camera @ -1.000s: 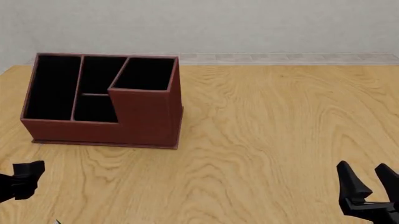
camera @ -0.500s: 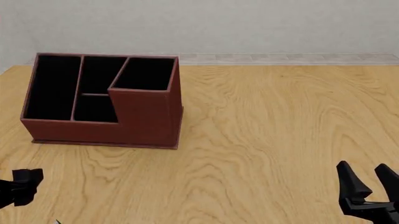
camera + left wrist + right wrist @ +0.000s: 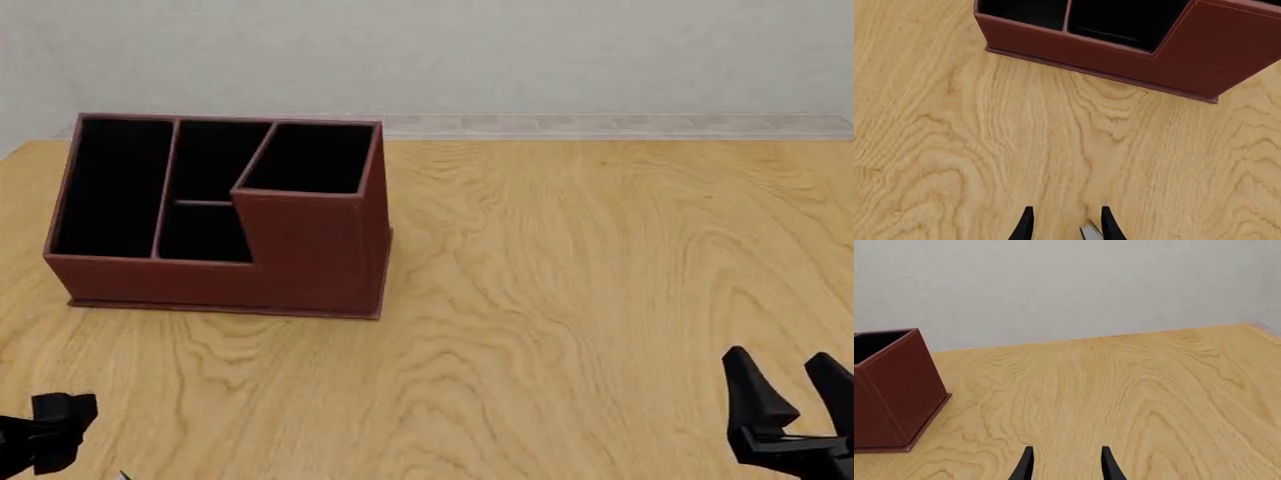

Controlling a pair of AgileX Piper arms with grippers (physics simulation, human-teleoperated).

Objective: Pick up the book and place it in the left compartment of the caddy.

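- One wooden table [image 3: 574, 260] fills the scene, its far edge meeting a pale wall; a wide stretch of bare wood lies ahead of the right gripper's fingers.
- One caddy [image 3: 307, 255], reddish-brown outside and black inside, stands ahead of the left gripper's fingers. It has three slots and one taller corner section.
- The left compartment [image 3: 110, 188] is the long narrow slot at the low end; nothing shows inside it.
- Two grippers: the right gripper [image 3: 795, 400] has its fingers parted, holding nothing.
- The left gripper [image 3: 1065, 225] shows two tips apart; whether it holds anything I cannot tell.
- The book shows only in part, by the left gripper's tips.
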